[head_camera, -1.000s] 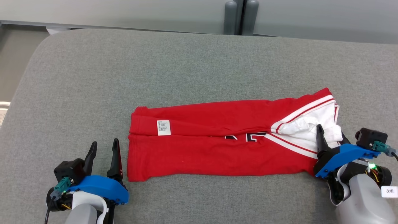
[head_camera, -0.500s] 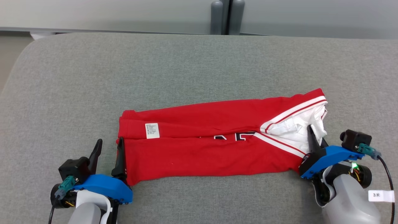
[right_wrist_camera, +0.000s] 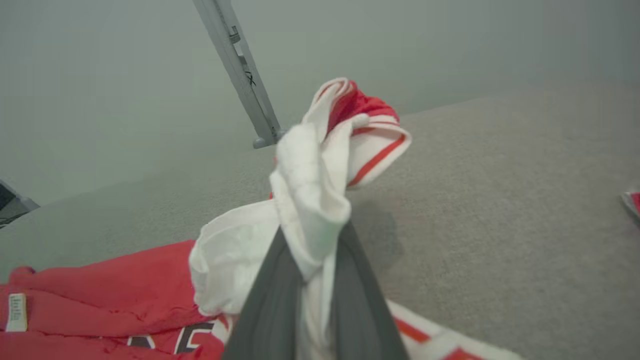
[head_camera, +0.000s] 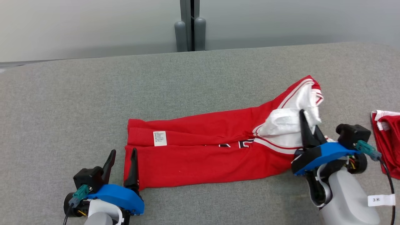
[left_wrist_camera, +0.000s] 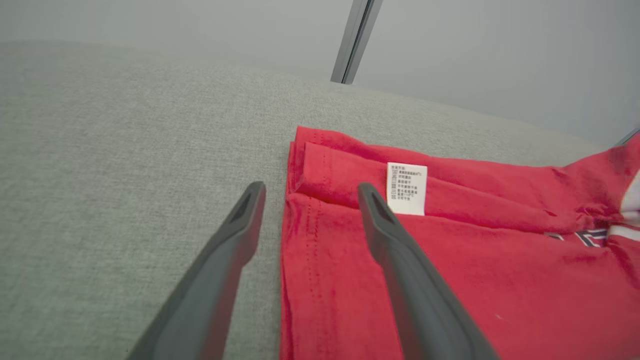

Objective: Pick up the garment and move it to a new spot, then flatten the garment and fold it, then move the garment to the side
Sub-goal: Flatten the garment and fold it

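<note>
Folded red garment (head_camera: 200, 150) on the grey cushion (head_camera: 93, 103), long axis 9 to 3 o'clock. At the 3 o'clock end, white fabric pinched and lifted in the closed right gripper (head_camera: 308, 122). At 9 o'clock, left gripper (head_camera: 123, 151) wide apart, straddling the near hem corner, gripping nothing. Likely calls for the right gripper alone to carry its end over toward 9 o'clock.
</note>
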`<state>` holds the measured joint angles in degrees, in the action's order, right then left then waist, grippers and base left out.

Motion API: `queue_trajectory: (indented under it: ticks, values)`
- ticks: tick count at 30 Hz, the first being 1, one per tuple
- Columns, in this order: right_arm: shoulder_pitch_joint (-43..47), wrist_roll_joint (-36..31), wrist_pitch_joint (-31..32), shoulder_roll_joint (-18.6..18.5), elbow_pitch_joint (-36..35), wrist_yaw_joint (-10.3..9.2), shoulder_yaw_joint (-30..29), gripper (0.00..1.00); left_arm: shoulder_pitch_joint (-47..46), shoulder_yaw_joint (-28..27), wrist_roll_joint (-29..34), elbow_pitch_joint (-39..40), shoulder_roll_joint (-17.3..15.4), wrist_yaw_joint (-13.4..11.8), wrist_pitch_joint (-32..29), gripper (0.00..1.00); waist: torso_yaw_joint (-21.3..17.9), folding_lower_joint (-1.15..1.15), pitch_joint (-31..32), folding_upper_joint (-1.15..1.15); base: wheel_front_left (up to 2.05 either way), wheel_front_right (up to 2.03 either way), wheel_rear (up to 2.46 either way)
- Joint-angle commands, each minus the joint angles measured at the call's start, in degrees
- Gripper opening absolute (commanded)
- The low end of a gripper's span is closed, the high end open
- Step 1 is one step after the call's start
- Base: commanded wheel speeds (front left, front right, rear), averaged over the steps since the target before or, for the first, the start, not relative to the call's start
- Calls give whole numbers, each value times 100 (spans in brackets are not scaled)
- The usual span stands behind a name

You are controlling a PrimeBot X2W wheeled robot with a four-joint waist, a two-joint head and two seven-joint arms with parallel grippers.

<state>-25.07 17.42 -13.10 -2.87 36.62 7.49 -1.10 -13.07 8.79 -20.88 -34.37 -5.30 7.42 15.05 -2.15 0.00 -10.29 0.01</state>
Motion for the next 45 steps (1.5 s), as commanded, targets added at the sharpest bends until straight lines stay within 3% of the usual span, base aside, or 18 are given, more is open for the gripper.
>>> queue_trajectory:
  ticks: [1, 6, 10, 19, 25, 26, 27, 28, 33, 36, 45]
  values:
    - [137, 184, 97, -9, -232, 0, 275, 0, -1, 44, 19, -12, 11, 11, 16, 100, 30, 0, 25, -1, 0, 0, 0]
    - [310, 542, 460, -12, -820, 0, 1128, 0, 23, 217, 26, -40, 58, 11, 16, 100, 349, 0, 80, -1, 0, 0, 0]
    - [297, 799, 646, -15, -885, 0, 1626, 0, 8, 381, 38, -86, 88, 11, 15, 100, 784, 0, 122, -1, 0, 0, 0]
    - [-331, 1030, 633, -18, -161, 1, 2339, 0, -120, 692, -95, -148, 154, 11, 16, 100, 1800, 0, 79, -1, 0, 0, 0]
    - [-788, 1203, 428, -18, 421, 1, 2565, 0, -169, 880, -175, -145, 168, 11, 16, 100, 2159, 0, -21, -1, 0, 0, 0]
    - [-832, 1291, 401, -18, 487, 1, 2634, 18, -169, 880, -174, -151, 175, 11, 15, 100, 2171, 0, -23, -1, 0, 0, 0]
    - [-876, 1421, 339, -16, 510, 1, 2718, 69, -173, 873, -179, -155, 179, 11, 16, 100, 2174, 0, -25, -1, 0, 0, 0]
    - [-916, 1557, 289, -16, 513, 1, 2823, 100, -173, 852, -181, -157, 179, 11, 15, 100, 2155, 0, -22, -1, 0, 0, 0]
    - [-1039, 1844, -29, -22, 514, 1, 3017, 100, -177, 762, -132, -118, 159, 11, 16, 100, 1933, 0, 25, -1, 0, 0, 0]
    - [-1061, 1742, -185, -23, 556, 1, 2797, 100, -155, 620, -33, -53, 123, 11, 15, 100, 1660, 0, 77, -1, 0, 0, 0]
    - [-184, 385, -213, -13, -517, 1, 772, 100, -106, 6, 399, 208, 100, -27, 16, 100, 836, 0, 158, -1, 0, 0, 0]
